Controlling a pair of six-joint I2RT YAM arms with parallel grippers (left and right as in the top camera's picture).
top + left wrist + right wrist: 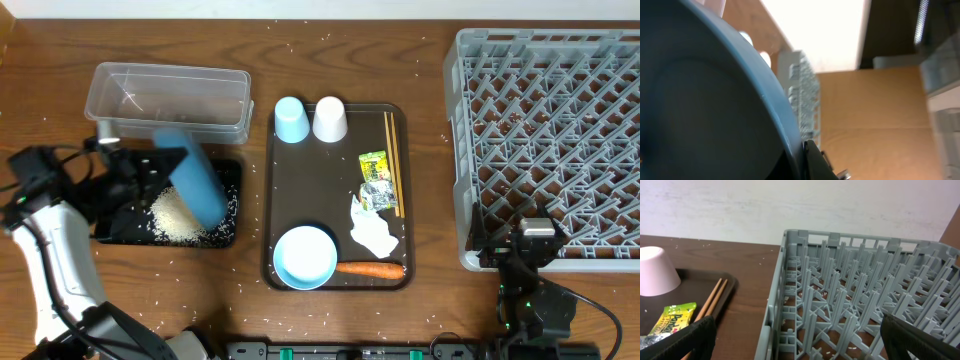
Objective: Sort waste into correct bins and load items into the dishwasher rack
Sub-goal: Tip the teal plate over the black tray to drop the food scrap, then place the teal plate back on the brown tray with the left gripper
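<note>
My left gripper [153,168] is shut on the rim of the large blue plate [196,182], which is tipped steeply on edge over the black tray [228,190]. White rice [178,214] lies heaped in that tray. In the left wrist view the plate [700,100] fills the left side, with one black finger [815,162] pressed against its rim. My right gripper [535,238] stands open and empty at the front edge of the grey dishwasher rack [550,130]. Its fingers [690,340] hover above the rack.
The clear tub [170,98] stands behind the black tray. The brown serving tray [275,200] carries a blue cup [291,120], whitish cup [330,119], chopsticks [392,160], wrapper [374,167], napkin [372,232], carrot [370,269] and bowl [305,257]. Stray rice grains dot the table.
</note>
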